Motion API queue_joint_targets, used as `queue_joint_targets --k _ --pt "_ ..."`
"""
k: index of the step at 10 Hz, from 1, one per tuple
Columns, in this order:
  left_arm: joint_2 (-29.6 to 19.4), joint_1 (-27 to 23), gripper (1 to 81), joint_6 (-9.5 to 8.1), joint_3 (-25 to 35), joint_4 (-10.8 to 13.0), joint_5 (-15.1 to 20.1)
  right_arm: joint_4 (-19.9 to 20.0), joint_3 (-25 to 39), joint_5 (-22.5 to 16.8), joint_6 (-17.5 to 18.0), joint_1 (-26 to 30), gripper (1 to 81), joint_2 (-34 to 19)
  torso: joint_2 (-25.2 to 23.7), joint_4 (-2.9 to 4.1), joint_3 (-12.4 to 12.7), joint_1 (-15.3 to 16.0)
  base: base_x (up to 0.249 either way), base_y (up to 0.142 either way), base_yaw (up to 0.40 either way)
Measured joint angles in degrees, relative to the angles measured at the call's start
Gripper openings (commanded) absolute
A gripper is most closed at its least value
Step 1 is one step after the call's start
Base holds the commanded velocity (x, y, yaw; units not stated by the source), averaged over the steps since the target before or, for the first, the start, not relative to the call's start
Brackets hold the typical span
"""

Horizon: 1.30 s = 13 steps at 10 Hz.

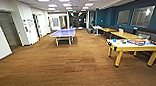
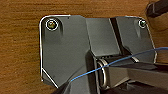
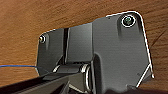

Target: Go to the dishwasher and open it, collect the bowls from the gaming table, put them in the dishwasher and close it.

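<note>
Brown carpet (image 1: pixel 57 69) runs across an open lounge, wide and bare in the near ground. Gaming table (image 1: pixel 134 46), white top on yellow legs, stands at near right; on its near-left end sits one blue bowl (image 1: pixel 114 40), and just nearer it a yellow-green bowl (image 1: pixel 118 43), small and hard to make out. Other clutter lies along the top, too blurred to name. One ping-pong table (image 1: pixel 63 33), blue, stands far centre-left; yellow tables (image 1: pixel 123 34) line the far right wall under the blue wall panels. Dishwasher: no sign of it from this spot. Judged step: driving toward the gaming table to collect the bowls, robot well apart from it and facing down the room. Next move likely calls for a turn right and a close approach to the table's near-left end, within arm's reach of the bowls. Count: two bowls, one gaming table. Both wrist views look down on carpet past the robot's own dark plates; gripper openings and any load cannot be told.
</note>
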Motion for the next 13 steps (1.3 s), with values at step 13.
queue_joint_targets --k 13 --pt "0.2 0.05 81.1 -0.02 0.0 0.0 0.05 0.01 -0.01 0.02 0.0 -0.18 81.1 0.0 0.0 0.0 0.0 0.01 0.239 0.0 0.0"
